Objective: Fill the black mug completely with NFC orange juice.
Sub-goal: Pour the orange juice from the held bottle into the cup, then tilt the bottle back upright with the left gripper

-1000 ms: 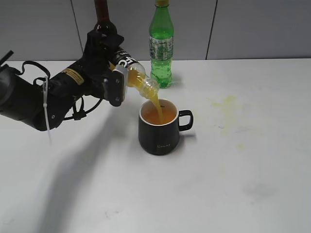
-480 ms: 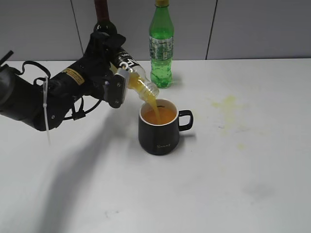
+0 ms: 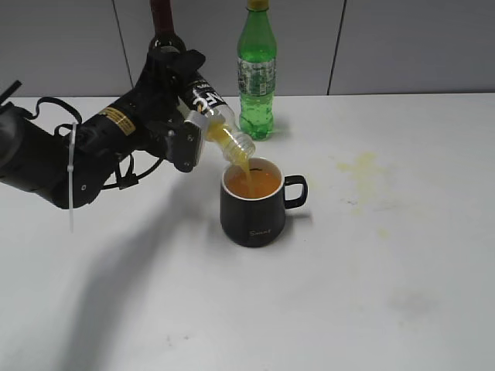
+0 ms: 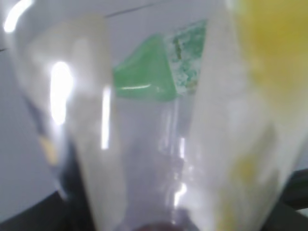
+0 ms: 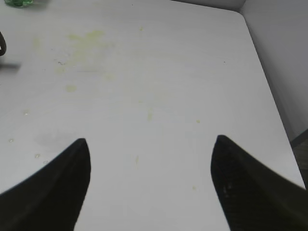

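Note:
The black mug [image 3: 253, 209] stands mid-table with its handle to the right and orange juice high inside. My left gripper [image 3: 188, 116] is shut on the NFC orange juice bottle [image 3: 215, 120]. The bottle is tilted mouth-down over the mug's left rim and a thin orange stream runs into the mug. In the left wrist view the clear bottle [image 4: 159, 144] fills the frame, with juice at the right. My right gripper [image 5: 150, 144] is open and empty above bare table; it does not show in the exterior view.
A green soda bottle [image 3: 257, 73] stands just behind the mug. A dark wine bottle [image 3: 161, 19] rises behind my left arm. Yellowish stains [image 3: 362, 166] mark the white table right of the mug. The table's right edge [image 5: 269, 86] shows in the right wrist view.
The juice bottle has tipped steeper, its base rising. The juice level in the mug has risen. The left arm has shifted slightly; the mug has not moved.

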`<state>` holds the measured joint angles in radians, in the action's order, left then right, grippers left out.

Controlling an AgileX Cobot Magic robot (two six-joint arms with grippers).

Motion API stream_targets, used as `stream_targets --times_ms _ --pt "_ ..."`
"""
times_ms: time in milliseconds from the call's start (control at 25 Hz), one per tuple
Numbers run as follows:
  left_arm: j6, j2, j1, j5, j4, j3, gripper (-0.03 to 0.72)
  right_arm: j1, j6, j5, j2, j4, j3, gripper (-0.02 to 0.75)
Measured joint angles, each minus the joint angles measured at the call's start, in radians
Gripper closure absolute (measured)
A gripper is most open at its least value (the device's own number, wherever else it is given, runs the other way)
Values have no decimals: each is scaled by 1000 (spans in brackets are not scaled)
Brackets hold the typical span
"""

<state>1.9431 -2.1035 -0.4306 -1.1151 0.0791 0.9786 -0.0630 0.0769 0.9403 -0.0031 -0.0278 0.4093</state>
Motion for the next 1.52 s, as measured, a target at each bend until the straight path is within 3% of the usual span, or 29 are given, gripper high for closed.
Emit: stream_targets --times_ms 1080,1520 --pt "121 0 0 -49 45 5 219 0 0 0 0 0 0 146" --pt "108 0 0 -79 44 6 219 0 0 0 0 0 0 146"
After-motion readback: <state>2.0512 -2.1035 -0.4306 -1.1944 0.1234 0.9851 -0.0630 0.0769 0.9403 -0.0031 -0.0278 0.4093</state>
